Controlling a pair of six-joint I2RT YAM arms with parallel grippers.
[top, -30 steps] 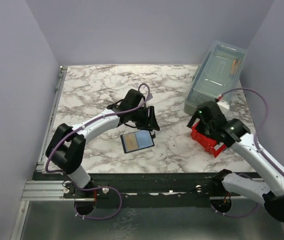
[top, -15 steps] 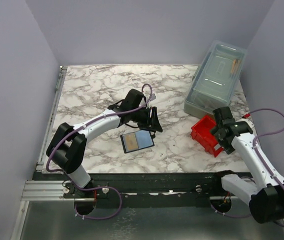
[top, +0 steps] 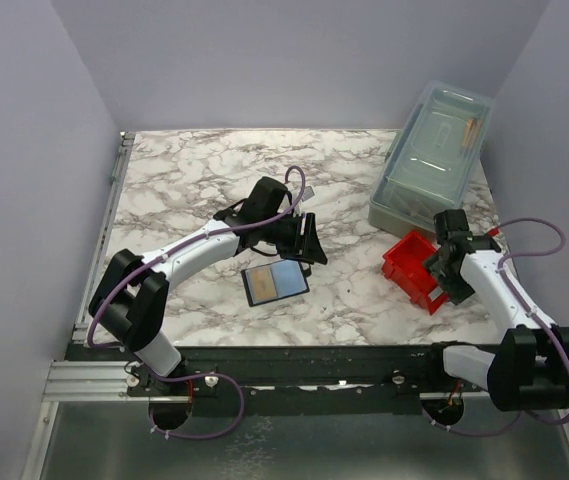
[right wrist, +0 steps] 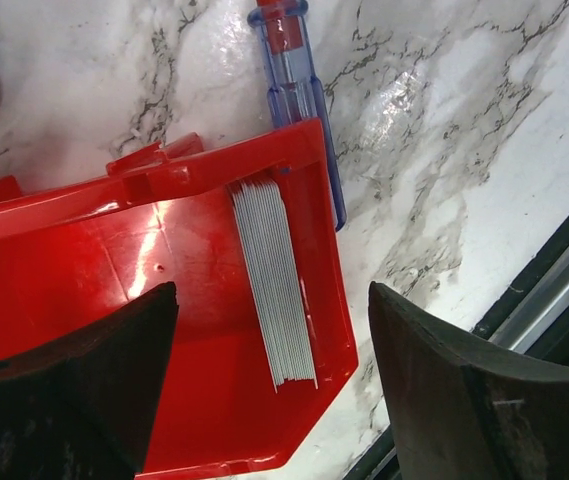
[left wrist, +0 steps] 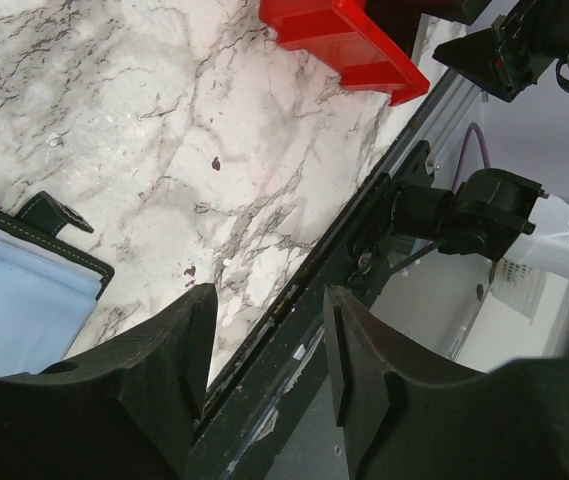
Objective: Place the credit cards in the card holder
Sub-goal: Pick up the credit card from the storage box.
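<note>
The card holder point(top: 275, 283) lies flat and open on the marble table point(top: 184, 170), lower centre of the overhead view, slightly askew, its black border framing a pale blue panel facing up. The credit cards point(right wrist: 274, 285) stand on edge as one tight stack inside the red bin point(right wrist: 64, 270), against its right wall, only pale edges showing.

place: robot lab cell | walls: plain lilac panels point(top: 24, 150) boxing a marble-patterned desk point(top: 194, 170) | mount: left arm point(top: 189, 250), right arm point(top: 509, 295) bolted by an aluminium rail point(top: 84, 380) | wiring: exposed purple cables point(top: 114, 285)

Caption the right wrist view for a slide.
Open right tool above the credit cards stacked on edge in the red bin.
</note>
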